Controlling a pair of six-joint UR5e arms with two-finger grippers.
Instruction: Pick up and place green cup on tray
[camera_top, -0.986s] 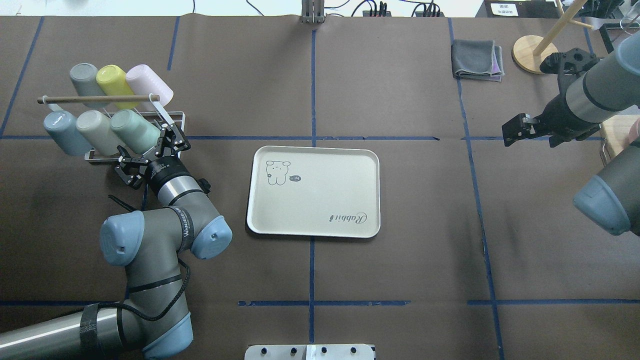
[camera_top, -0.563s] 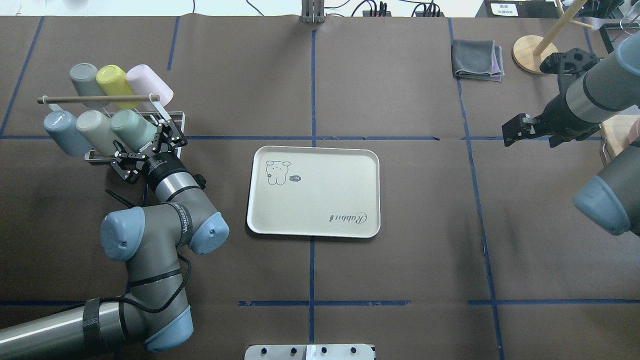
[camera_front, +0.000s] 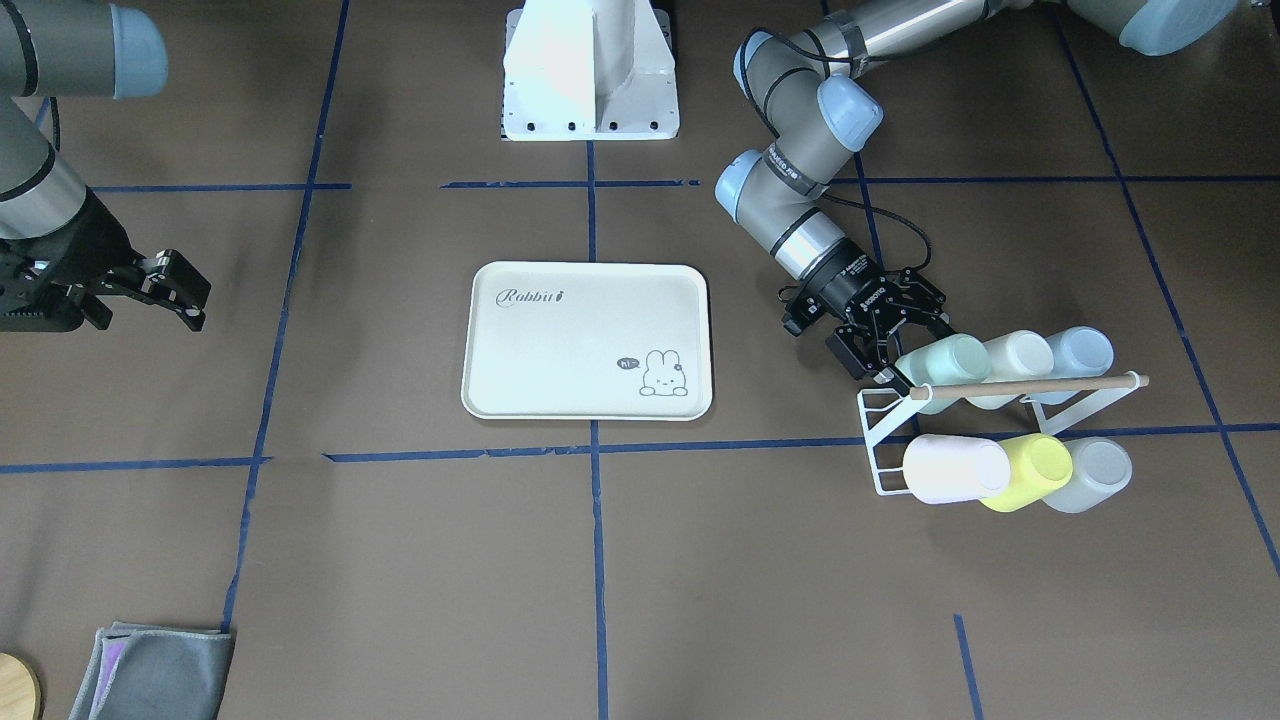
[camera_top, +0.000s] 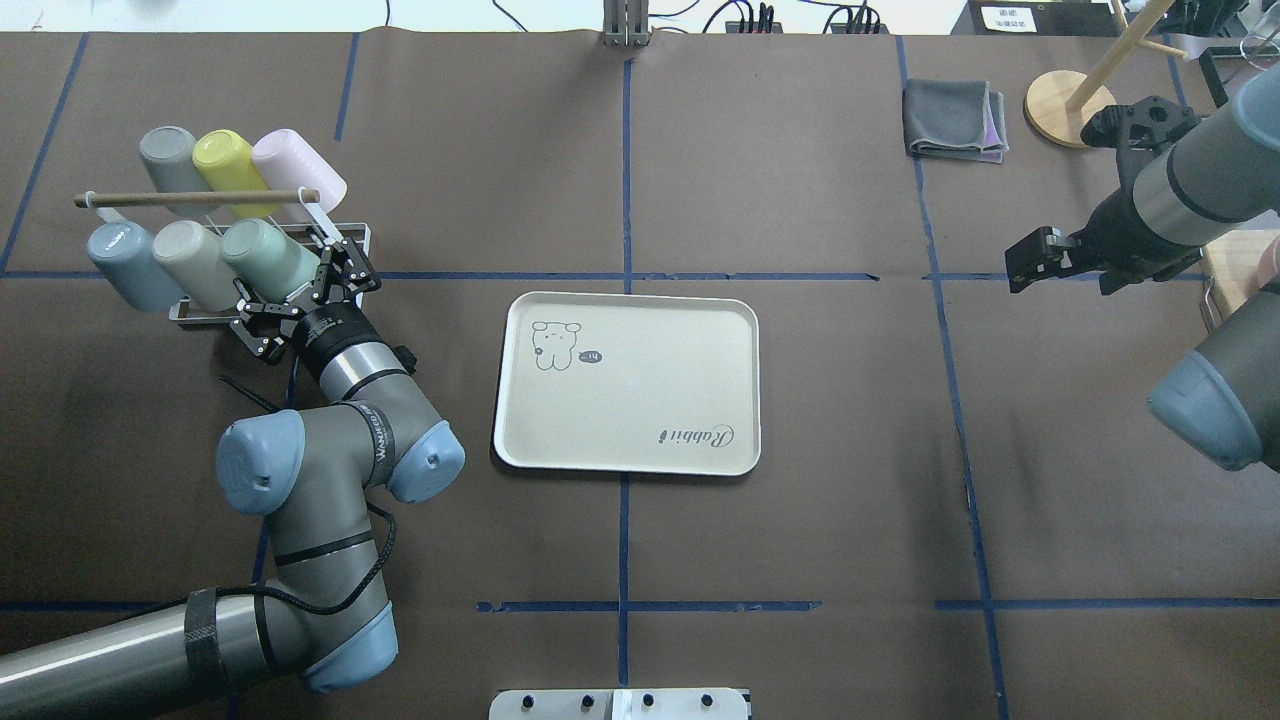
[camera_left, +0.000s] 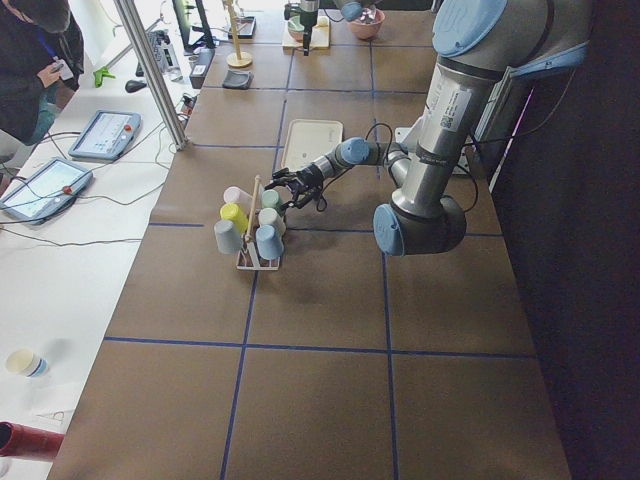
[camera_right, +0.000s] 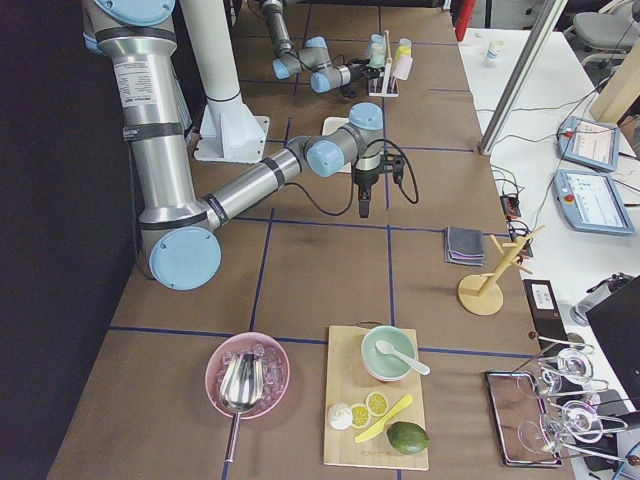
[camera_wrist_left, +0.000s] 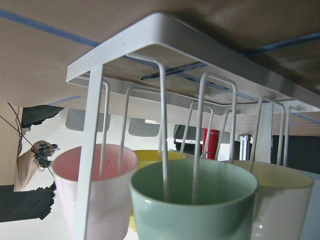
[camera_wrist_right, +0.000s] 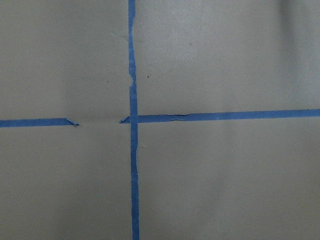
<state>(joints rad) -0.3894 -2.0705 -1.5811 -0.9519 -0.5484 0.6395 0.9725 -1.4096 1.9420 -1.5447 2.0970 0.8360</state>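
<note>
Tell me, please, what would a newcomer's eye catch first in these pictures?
The rack of six pastel cups on the robot's left side of the table draws the eye first. The left end effector is open right at the mouth of the green cup. The cream tray with its bunny drawing lies at the table's centre, holding no cup.
</note>
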